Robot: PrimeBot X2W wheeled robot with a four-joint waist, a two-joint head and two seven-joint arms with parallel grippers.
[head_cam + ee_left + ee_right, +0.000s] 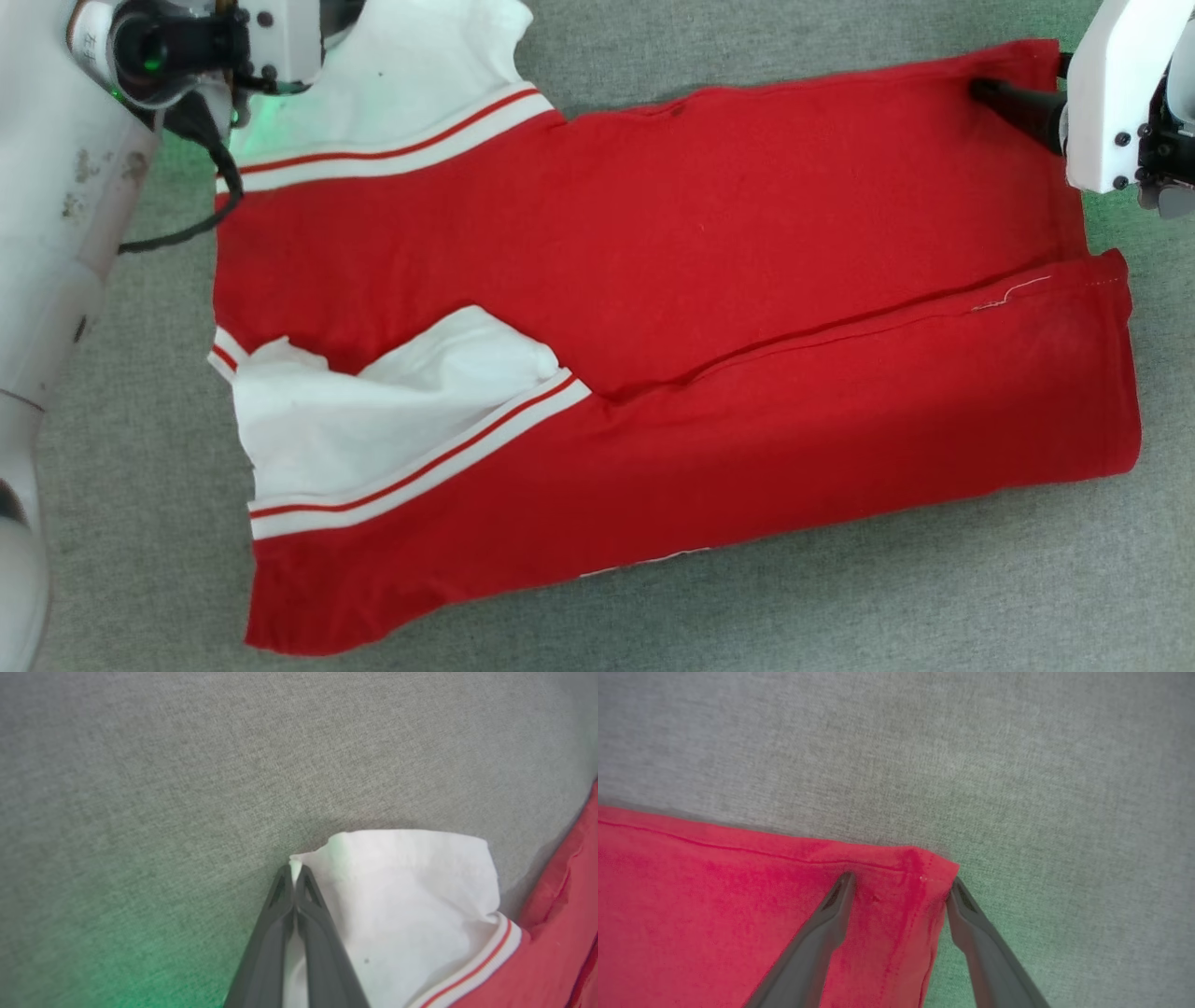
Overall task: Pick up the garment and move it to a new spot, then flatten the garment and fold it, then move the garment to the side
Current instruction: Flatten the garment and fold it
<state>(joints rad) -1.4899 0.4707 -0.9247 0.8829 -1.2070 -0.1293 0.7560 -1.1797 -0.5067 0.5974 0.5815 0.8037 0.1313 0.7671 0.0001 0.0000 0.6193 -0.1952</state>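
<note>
Head view gives you the widest reference: the grey surface [653,607] carries the garment [747,205], which lies across the middle with its collar end to the left and its hem to the right.

**Step in hand.** Judge this as the folding stage. The near long side is already turned over onto the body, its edge running as a slanted ridge through the middle. The far long side lies unfolded.

**Gripper state.**
1. The left gripper [295,865] is pinched together on the tip of the far sleeve [420,56] at the far left.
2. The right gripper [901,881] stands spread at the far-right hem corner [924,868], gripping nothing. One finger rests on the red cloth and the other sits just off its edge.

**Next move.** You would likely need the right fingers to bite the corner before any lift. Then raise both ends together and carry the far edge nearward evenly, or the panel may skew.

**Garment condition.**
- Red body mostly smooth, with light creases.
- Near sleeve [392,411] white, crumpled, tucked against the folded flap.
- Striped trim [420,471] borders each sleeve.
- A loose pale thread [1008,294] lies near the right hem.
</note>
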